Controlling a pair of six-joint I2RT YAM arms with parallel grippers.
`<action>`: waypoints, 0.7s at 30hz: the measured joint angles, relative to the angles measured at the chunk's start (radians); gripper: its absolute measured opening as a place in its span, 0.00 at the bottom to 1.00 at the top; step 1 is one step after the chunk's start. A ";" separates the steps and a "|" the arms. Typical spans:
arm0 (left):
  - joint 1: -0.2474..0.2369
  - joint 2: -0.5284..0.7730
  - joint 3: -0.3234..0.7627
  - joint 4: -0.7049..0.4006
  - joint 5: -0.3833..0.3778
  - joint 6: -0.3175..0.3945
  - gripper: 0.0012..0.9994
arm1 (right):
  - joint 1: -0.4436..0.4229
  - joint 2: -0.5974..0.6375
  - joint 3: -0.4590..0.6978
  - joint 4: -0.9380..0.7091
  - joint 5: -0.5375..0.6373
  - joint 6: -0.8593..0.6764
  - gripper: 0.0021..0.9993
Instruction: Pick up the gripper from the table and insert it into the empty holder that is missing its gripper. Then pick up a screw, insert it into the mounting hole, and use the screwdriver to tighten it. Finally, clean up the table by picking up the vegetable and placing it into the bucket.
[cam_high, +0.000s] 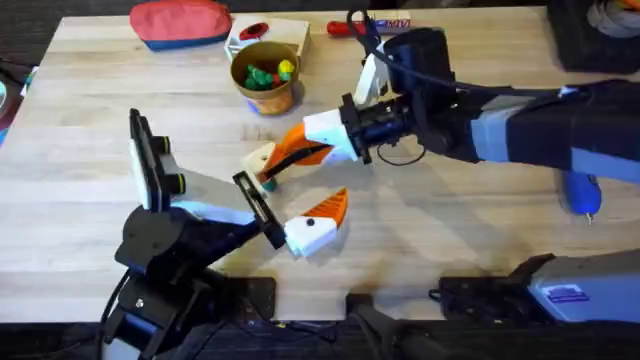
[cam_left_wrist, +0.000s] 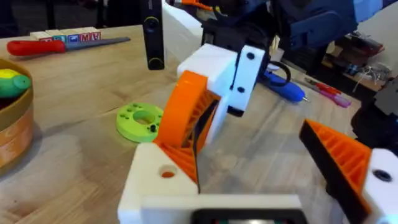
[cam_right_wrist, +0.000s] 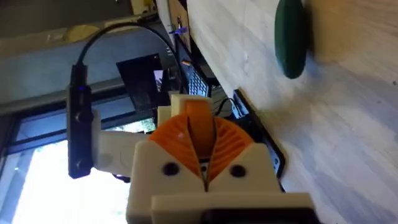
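Closest up is the left gripper's bare white mount, with its hole facing up. That gripper is spread wide, and its other finger wears an orange pad. The right gripper is clamped tight on the loose orange tip, pressing it against the end of that mount, so the two grippers meet nose to nose. The green vegetable lies on the table just past the right gripper. The bucket is farther beyond it, and the blue screwdriver is way back by the right arm's elbow.
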 joint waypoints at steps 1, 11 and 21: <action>0.000 0.000 0.000 0.001 0.000 0.000 0.99 | 0.002 0.000 0.000 0.000 0.003 0.000 0.00; 0.010 0.000 0.000 0.002 -0.012 -0.015 0.99 | 0.026 0.000 0.000 0.016 0.044 -0.001 0.00; 0.010 0.000 0.000 0.002 -0.011 -0.017 0.99 | 0.027 0.000 0.000 0.019 0.040 -0.021 0.00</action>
